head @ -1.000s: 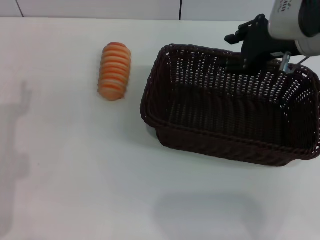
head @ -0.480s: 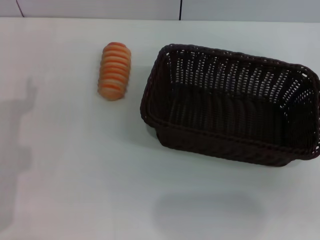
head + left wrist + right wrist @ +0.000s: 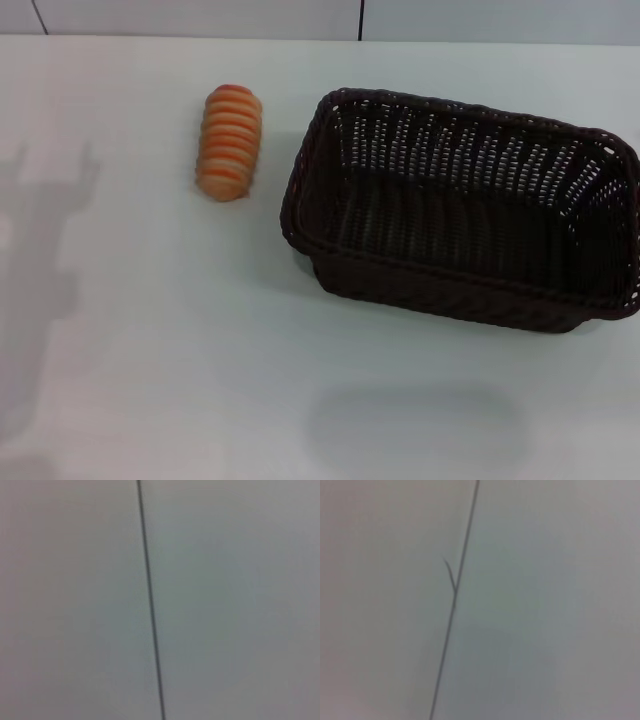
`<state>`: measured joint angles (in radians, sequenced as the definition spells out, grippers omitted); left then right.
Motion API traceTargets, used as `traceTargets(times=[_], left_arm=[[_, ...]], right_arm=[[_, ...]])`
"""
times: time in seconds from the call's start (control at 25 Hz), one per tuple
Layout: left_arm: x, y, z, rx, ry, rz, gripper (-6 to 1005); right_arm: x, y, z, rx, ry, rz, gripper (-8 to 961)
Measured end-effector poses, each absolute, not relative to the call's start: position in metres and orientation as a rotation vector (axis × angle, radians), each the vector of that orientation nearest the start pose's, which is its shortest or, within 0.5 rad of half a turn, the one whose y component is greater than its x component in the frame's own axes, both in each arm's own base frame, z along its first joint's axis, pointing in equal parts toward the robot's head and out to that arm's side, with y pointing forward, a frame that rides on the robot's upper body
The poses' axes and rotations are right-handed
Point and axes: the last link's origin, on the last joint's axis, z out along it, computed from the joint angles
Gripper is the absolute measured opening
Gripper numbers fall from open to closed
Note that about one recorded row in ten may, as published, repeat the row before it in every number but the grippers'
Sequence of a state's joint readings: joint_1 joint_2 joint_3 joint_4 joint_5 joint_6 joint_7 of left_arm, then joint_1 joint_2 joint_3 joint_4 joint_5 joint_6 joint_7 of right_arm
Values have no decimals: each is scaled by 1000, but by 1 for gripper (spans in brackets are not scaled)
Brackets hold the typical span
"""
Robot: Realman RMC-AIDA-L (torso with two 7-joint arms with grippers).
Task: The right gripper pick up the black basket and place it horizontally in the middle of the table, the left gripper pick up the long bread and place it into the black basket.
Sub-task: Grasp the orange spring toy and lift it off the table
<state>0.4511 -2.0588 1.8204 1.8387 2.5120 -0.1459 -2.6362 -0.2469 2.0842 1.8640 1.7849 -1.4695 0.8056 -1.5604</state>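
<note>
The dark brown-black woven wicker basket (image 3: 465, 210) is sitting right of centre on the plain white table (image 3: 150, 350), its right rim nearing the frame's edge. The ribbed orange-tan long bread (image 3: 229, 141) is lying upper left, apart from it. Neither gripper is showing, but the left is open; the right's jaw state is untellable.

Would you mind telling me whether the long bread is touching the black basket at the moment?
Apart. The head view shows a strip of bare white table between the long bread and the near end rim of the black basket.
</note>
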Motion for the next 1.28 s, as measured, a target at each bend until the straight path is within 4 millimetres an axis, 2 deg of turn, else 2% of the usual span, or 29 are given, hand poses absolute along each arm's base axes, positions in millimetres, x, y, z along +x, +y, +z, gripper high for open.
traceTargets(times=[0.04, 0.08, 0.16, 0.24, 0.28, 0.56, 0.72, 0.84, 0.88, 1.0, 1.16, 1.28], left_arm=[[-228, 255, 109, -1461, -535, -494, 809], [-223, 260, 110, -1493, -543, -493, 809], [-218, 264, 110, -1518, -549, -493, 809], [-213, 268, 112, -1541, -555, -497, 809], [-210, 271, 112, -1567, -568, -496, 810], [-178, 296, 134, -1724, -704, -493, 809], [-158, 321, 151, -1843, -801, -480, 809], [-151, 327, 155, -1870, -806, -469, 809], [-139, 334, 161, -1889, -788, -472, 809], [-129, 338, 166, -1912, -785, -469, 810], [-121, 343, 174, -1957, -844, -406, 810], [-117, 350, 174, -1960, -883, -265, 810]], right_arm=[[233, 269, 138, -1909, 324, 533, 574], [251, 264, 128, -1921, 255, 507, 574], [258, 261, 123, -1926, 221, 504, 574], [274, 253, 111, -1907, 115, 507, 574], [286, 244, 106, -1836, 43, 551, 574], [303, 238, 115, -1722, -4, 515, 574], [311, 238, 117, -1709, 22, 498, 573], [318, 239, 119, -1694, 31, 471, 573], [319, 239, 121, -1689, 35, 466, 573], [322, 239, 123, -1683, 46, 463, 573], [323, 240, 122, -1689, 62, 469, 573], [325, 239, 120, -1692, 90, 470, 574]])
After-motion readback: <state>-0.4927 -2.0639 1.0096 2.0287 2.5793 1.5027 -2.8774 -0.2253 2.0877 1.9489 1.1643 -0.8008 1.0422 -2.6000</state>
